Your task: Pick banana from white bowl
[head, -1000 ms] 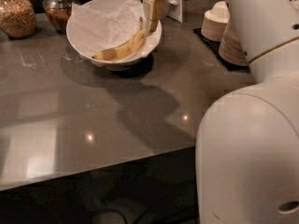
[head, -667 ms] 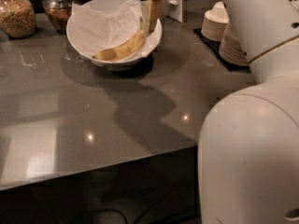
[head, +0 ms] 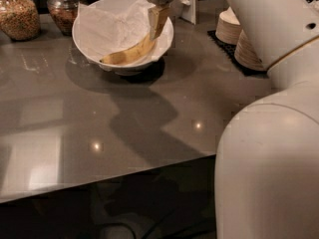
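claw (head: 155,33) low over right side of wide round white paper-lined bowl (head: 79,41), at upper end of curved yellow banana (head: 127,55), grip: cannot tell | banana lies along bowl's front inner wall | bowl on glossy grey counter (head: 99,118) | stacked tan paper bowls (head: 232,29) to right

So the bowl (head: 82,45) sits toward the back of the grey table (head: 99,118), lined with crinkly white paper (head: 104,26). The banana (head: 130,55) lies along the bowl's near side, curving up toward the right rim. The gripper (head: 157,26) comes down from the top, right at the banana's upper right end, inside the rim. Two glass jars (head: 19,16) stand at back left, stacks of paper bowls (head: 249,49) at right on a dark mat, and the robot's white arm (head: 271,173) fills the right side.
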Tool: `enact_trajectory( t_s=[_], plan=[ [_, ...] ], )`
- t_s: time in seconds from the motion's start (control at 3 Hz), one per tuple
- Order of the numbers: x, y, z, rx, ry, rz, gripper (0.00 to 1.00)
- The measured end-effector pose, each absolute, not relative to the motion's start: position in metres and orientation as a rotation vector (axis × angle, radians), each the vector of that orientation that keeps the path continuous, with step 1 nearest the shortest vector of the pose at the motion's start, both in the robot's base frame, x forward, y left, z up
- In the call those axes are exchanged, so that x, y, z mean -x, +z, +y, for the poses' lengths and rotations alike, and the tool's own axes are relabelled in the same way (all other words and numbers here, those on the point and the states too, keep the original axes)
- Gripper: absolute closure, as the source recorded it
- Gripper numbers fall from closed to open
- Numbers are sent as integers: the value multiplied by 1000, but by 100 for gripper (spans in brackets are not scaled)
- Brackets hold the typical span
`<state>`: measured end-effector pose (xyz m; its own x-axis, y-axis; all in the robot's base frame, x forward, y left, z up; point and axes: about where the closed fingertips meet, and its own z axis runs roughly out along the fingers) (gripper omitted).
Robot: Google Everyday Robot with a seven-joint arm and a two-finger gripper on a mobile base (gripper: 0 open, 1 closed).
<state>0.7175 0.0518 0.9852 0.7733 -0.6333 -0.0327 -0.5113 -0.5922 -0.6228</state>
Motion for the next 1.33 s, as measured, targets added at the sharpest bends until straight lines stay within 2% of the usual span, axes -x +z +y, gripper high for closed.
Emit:
enact_trajectory(
  t_s=[0.33,1.33],
  plan=[
    [-718,967,49,2379,-252,861,37],
    [-743,912,41,2399,-194,929,40]
  ],
)
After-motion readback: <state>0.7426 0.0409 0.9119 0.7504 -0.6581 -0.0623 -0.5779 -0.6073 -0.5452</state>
